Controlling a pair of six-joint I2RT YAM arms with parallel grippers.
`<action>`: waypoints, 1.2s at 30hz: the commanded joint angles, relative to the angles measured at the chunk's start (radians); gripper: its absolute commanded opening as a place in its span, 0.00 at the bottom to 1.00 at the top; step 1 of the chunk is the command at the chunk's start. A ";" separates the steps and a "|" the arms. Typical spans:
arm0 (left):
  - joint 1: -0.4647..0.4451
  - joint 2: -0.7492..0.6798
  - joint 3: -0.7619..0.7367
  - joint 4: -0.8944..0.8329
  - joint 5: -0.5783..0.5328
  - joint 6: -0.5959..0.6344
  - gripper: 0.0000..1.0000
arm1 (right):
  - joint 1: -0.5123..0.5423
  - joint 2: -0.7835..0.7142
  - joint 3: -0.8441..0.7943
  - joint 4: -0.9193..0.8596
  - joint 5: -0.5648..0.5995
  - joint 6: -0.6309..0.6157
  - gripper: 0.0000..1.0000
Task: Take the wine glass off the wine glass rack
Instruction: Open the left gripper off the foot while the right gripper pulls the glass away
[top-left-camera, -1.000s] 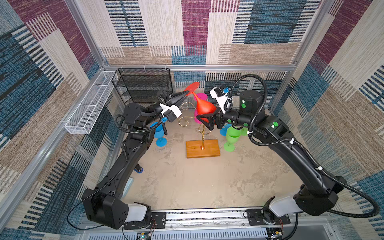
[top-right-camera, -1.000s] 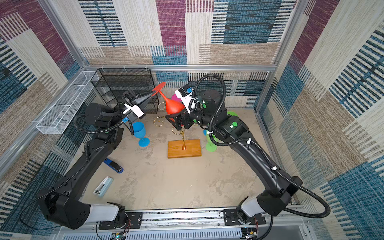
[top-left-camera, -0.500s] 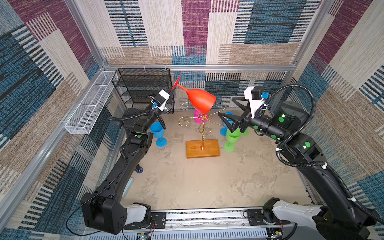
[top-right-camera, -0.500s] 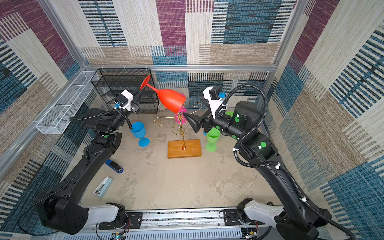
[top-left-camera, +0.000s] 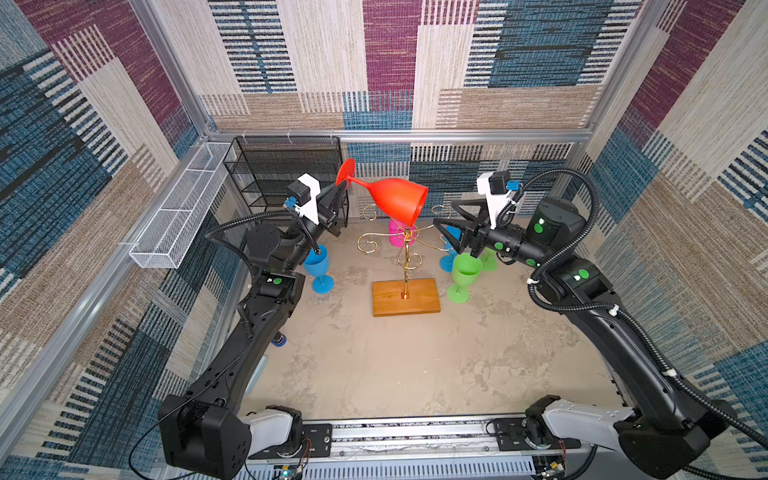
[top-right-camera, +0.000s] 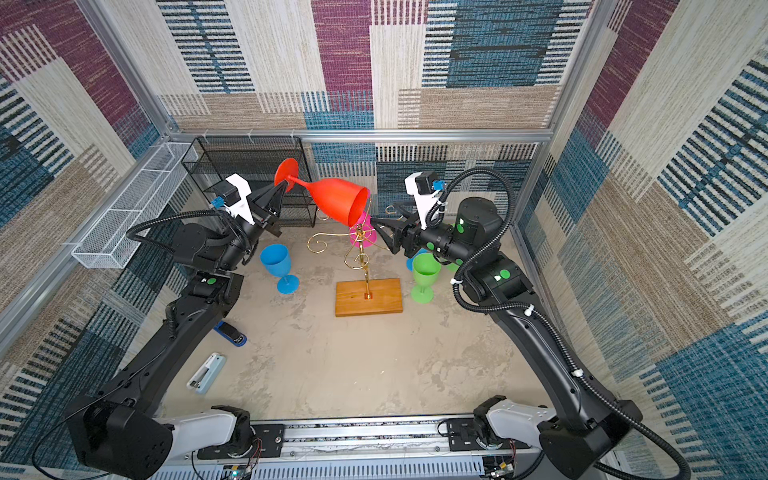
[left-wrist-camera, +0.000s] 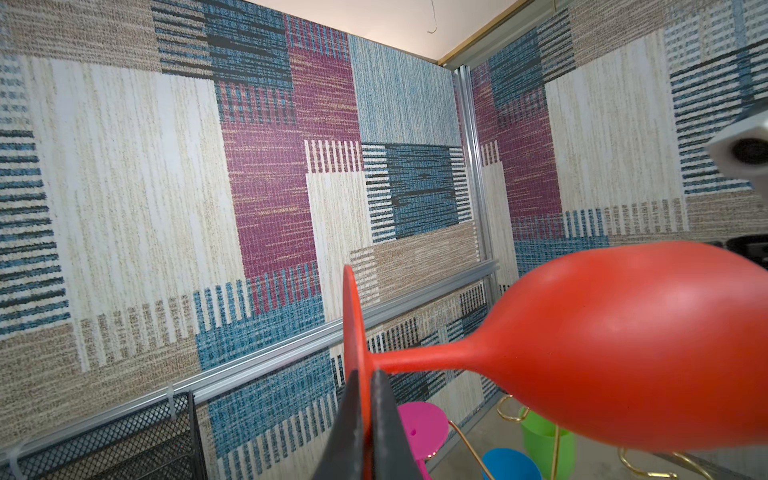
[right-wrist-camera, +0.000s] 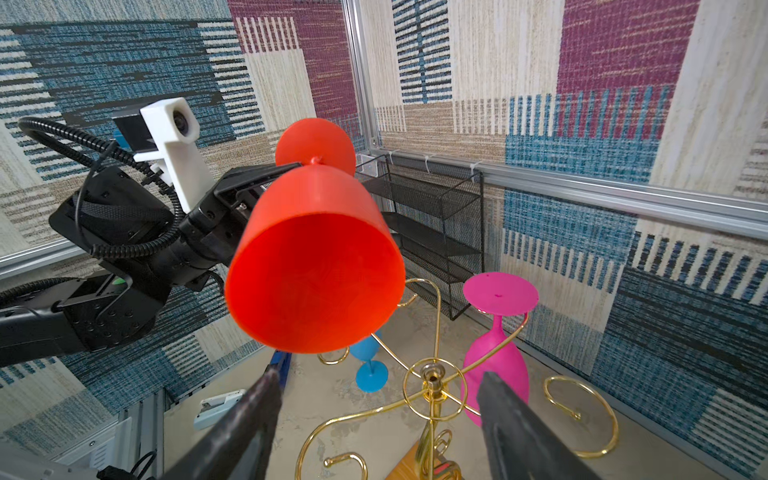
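Left wrist view: left gripper (left-wrist-camera: 365, 376) clenched on the foot disc of the red wine glass (left-wrist-camera: 602, 353), which juts sideways from it, bowl tilted downward. Right wrist view: right gripper (right-wrist-camera: 378, 376) spread, holding nothing, facing the bowl's open mouth. Just beneath that gripper: wine glass rack (right-wrist-camera: 432, 386), apart from the red wine glass. Beyond it, pink glass (right-wrist-camera: 494, 357) hanging inverted on one arm.

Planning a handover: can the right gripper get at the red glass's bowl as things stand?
Probably yes: right gripper stands open facing the red glass, nothing between; the rack sits below.
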 joint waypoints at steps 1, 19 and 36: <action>0.001 0.003 -0.008 0.067 0.019 -0.082 0.00 | 0.001 0.040 0.029 0.084 -0.059 0.037 0.76; 0.001 0.024 -0.047 0.125 0.105 -0.181 0.00 | 0.029 0.244 0.162 0.179 -0.142 0.129 0.33; 0.001 -0.003 -0.100 0.193 0.069 -0.148 0.54 | 0.074 0.219 0.190 0.154 0.022 0.147 0.00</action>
